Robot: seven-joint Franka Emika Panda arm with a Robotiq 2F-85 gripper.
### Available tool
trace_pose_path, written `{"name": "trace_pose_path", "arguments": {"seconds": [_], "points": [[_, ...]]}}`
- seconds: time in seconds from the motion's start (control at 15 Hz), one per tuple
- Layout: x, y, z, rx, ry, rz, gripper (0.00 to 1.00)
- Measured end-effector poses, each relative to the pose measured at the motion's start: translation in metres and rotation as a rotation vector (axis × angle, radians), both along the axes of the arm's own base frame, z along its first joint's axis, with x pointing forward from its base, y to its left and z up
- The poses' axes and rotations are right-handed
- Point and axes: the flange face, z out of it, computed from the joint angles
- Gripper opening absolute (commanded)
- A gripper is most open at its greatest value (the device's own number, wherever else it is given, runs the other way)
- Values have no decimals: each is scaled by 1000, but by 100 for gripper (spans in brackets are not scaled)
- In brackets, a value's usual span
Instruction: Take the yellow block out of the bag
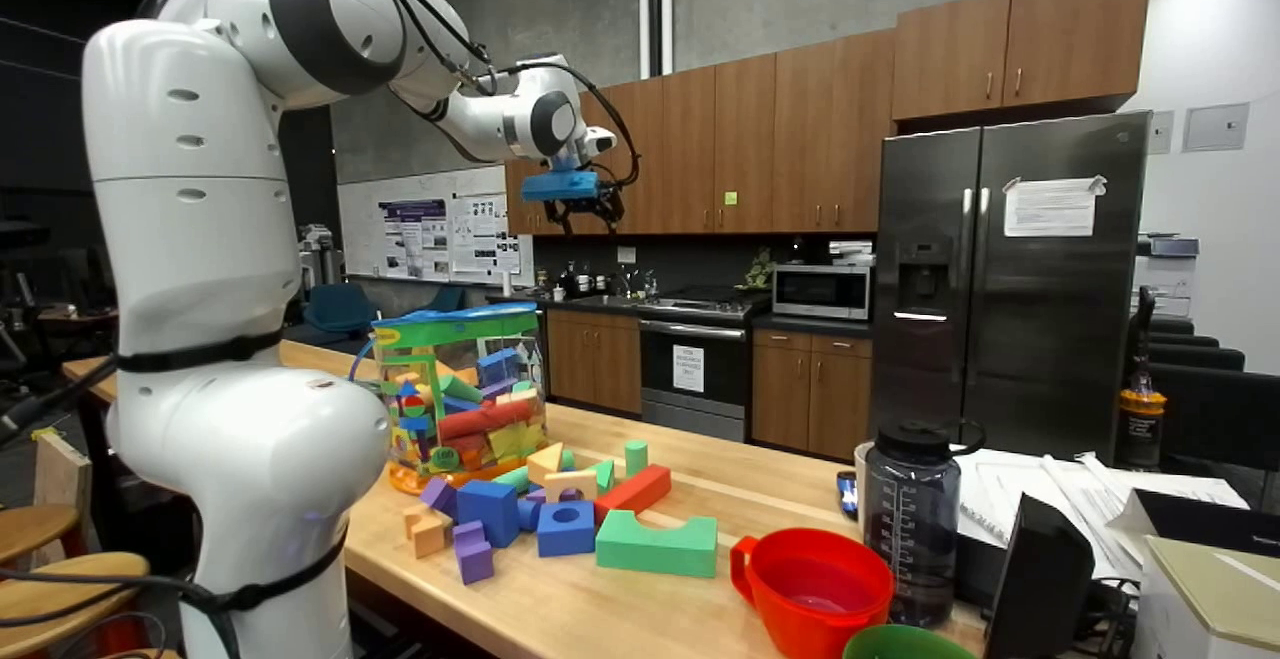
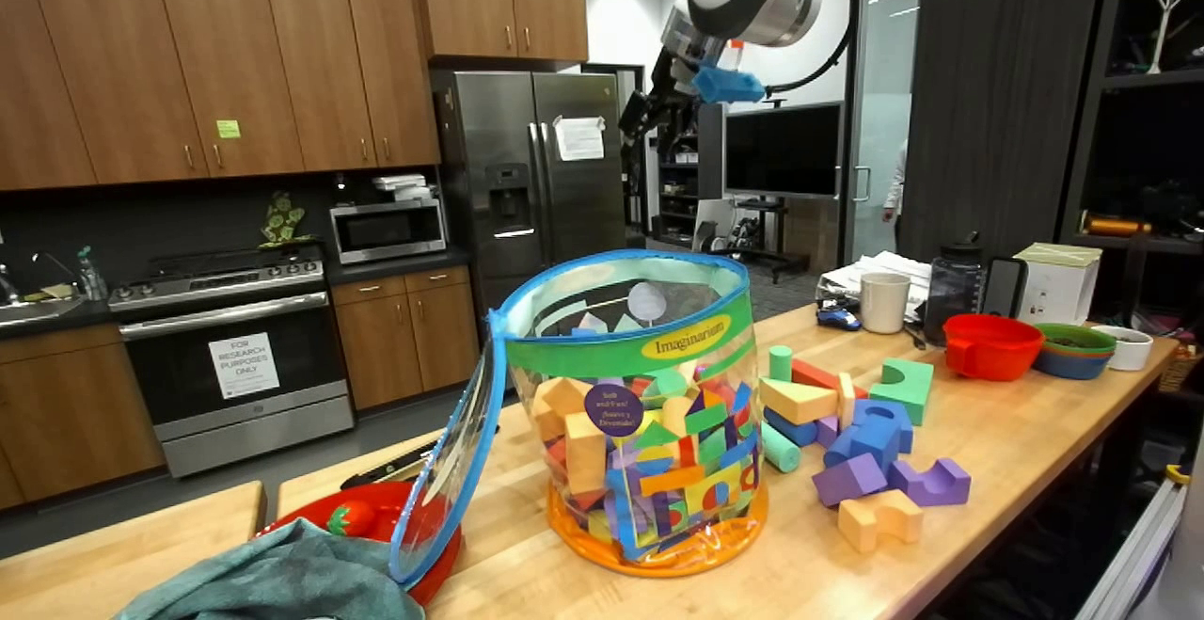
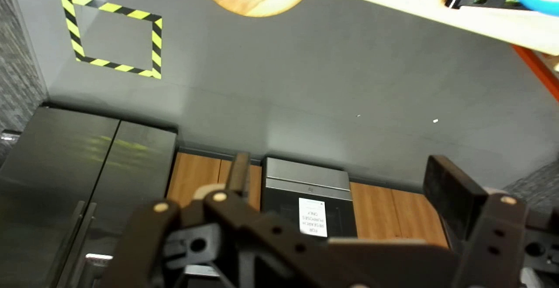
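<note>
The black two-fingered gripper point(image 3: 347, 183), spread wide and empty, hangs higher than the tall blue-rimmed transparent plastic bag point(image 2: 574, 359), inside which what appears to be a yellow block point(image 1: 508, 441) lies.

In an exterior view the bag point(image 2: 649, 432) is clear, its rim blue, its top band green, its base orange. At its three o'clock the loose blocks point(image 2: 870, 439) are blue, green, red, purple and tan; at its eight o'clock the cloth point(image 2: 292, 582) is grey-teal. In an exterior view, the bagged blocks point(image 1: 514, 439) at four o'clock are yellow. The gripper point(image 3: 345, 176) is black. At ten o'clock in the wrist view, the tape point(image 3: 157, 45) is striped yellow and black on grey floor point(image 3: 279, 82).
</note>
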Motion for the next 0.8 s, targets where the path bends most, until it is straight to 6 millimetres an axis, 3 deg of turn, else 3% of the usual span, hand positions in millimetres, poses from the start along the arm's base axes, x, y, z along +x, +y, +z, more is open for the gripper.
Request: {"name": "trace_pose_path", "arguments": {"seconds": [0.27,0.4,0.53,0.8], "points": [[-8,5,34,54,73,40,100],[-13,6,41,82,127,49,100],[-17,8,33,115,207,54,100],[-32,17,-8,194,430,48,100]]}}
